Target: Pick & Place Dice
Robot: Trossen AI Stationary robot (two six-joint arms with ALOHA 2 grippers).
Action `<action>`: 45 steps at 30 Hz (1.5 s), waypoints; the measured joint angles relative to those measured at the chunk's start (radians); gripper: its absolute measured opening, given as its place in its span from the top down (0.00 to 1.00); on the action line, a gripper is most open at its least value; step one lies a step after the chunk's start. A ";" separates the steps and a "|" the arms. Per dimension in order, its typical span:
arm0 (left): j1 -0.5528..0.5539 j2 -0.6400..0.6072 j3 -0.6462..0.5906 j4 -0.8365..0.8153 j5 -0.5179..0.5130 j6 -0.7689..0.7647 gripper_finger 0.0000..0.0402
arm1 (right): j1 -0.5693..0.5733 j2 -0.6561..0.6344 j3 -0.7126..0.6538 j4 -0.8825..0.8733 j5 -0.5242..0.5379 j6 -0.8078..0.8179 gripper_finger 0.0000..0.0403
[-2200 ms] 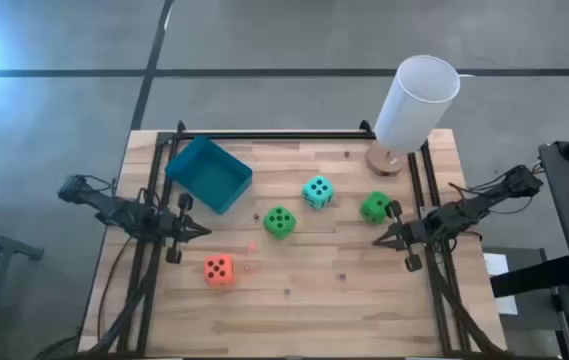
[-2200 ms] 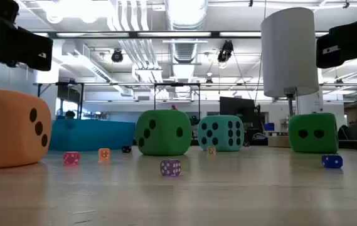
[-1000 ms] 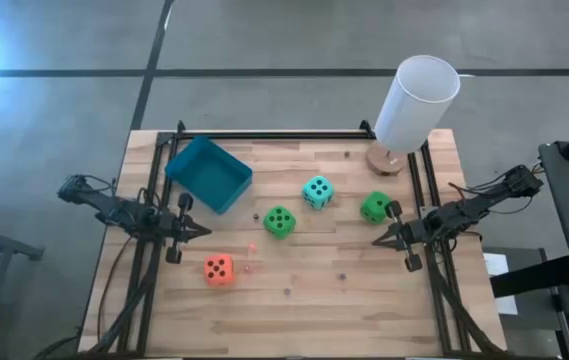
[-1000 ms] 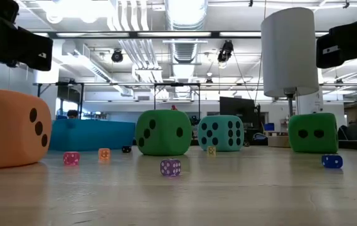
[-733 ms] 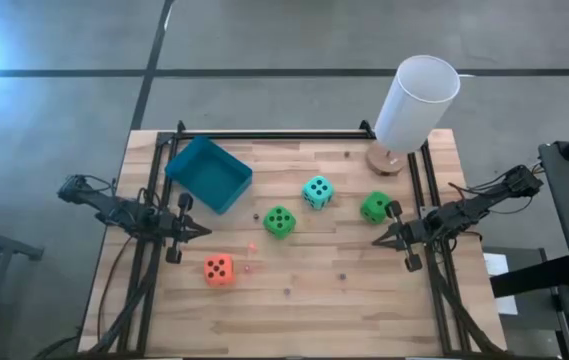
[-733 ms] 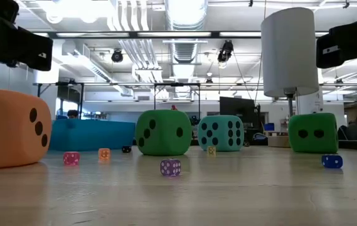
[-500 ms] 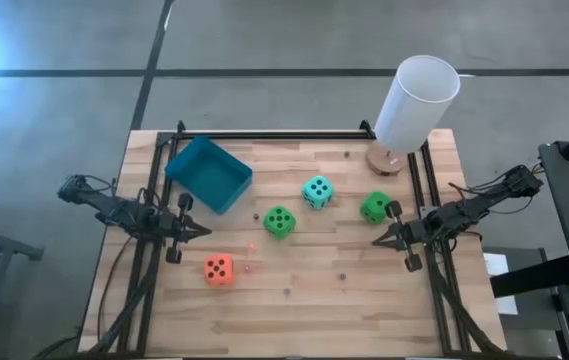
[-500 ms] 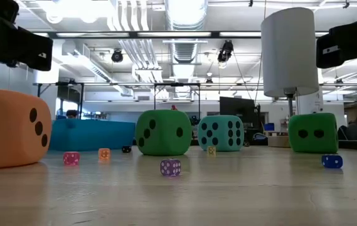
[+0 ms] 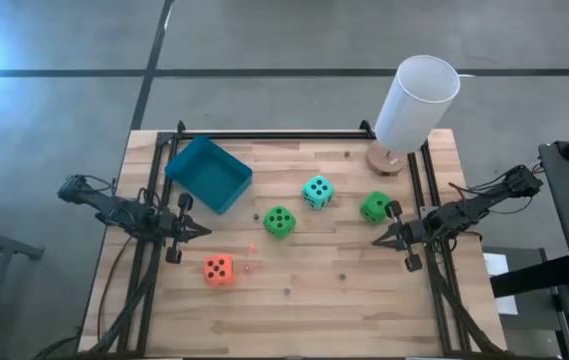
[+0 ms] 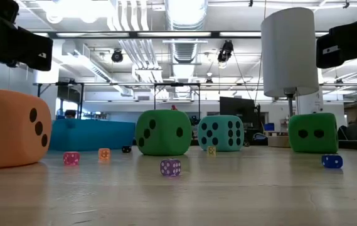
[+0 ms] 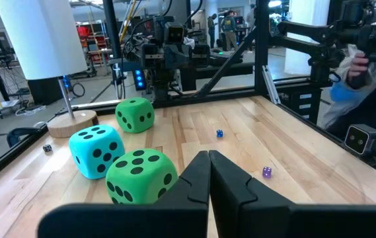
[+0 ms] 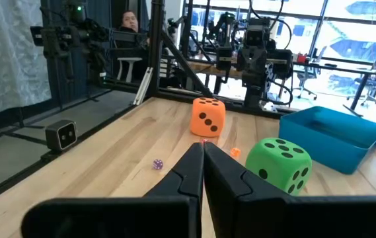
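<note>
A: Where do the dice sit?

B: All four lie on the table (image 9: 364, 300), none in the tray (image 9: 208, 172). The orange die (image 9: 218, 268) is nearest the front edge, on the left side. One green die (image 9: 279, 221) is mid-table, with the teal die (image 9: 316, 191) just behind it to the right. The other green die (image 9: 374, 207) is farther right, close to the lamp (image 9: 411, 107).

A: And the grippers?

B: The left gripper (image 9: 201, 231) hangs by the left rail, between the tray and the orange die, its fingers (image 11: 197, 178) pressed together on nothing. The right gripper (image 9: 380, 240) waits by the right rail, just in front of the second green die, also clenched and empty; its wrist view shows the fingers (image 12: 191, 168) meeting at the tips.

A: Anything else on the table?

B: A few tiny dice (image 10: 170, 167) lie scattered among the big ones. A person's sleeve (image 11: 349, 92) shows beyond the table in the left wrist view.
</note>
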 joint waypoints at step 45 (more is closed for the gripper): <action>0.000 0.000 0.000 0.000 0.000 0.000 0.99 | 0.001 0.122 0.356 -0.062 0.002 -0.080 0.98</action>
